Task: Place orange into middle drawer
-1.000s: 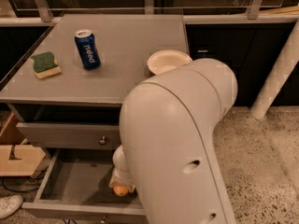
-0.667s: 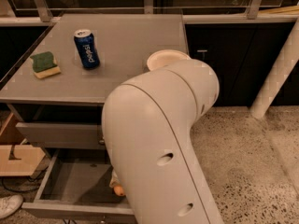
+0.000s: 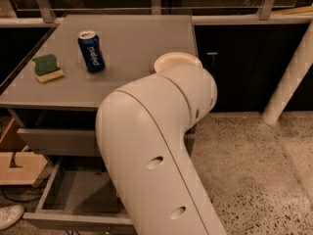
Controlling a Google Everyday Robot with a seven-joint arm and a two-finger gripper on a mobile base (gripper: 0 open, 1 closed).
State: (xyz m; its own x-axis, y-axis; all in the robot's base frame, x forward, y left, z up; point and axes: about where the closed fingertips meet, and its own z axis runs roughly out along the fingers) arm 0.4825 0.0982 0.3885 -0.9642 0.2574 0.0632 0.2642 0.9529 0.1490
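camera view: a bulky white arm (image 3: 161,155) fills the centre, bending from the lower edge up to a rounded elbow at the worktop's (image 3: 137,38) front right corner. the gripper is hidden behind this arm, so i cannot tell whether its jaws are released or clenched. the middle drawer (image 3: 78,195) stands pulled open below the worktop, its plain grey inside bare on the left; the arm covers its right part. the orange does not show anywhere, so i cannot tell where it lies. the upper drawer (image 3: 58,142) above it is closed. on the worktop a blue soda can (image 3: 91,51) stands upright, a green and yellow sponge (image 3: 47,67) lies near the left edge, and a white bowl (image 3: 177,61) sits just behind the elbow, partly covered. a white shoe (image 3: 10,215) rests on the floor at lower left.
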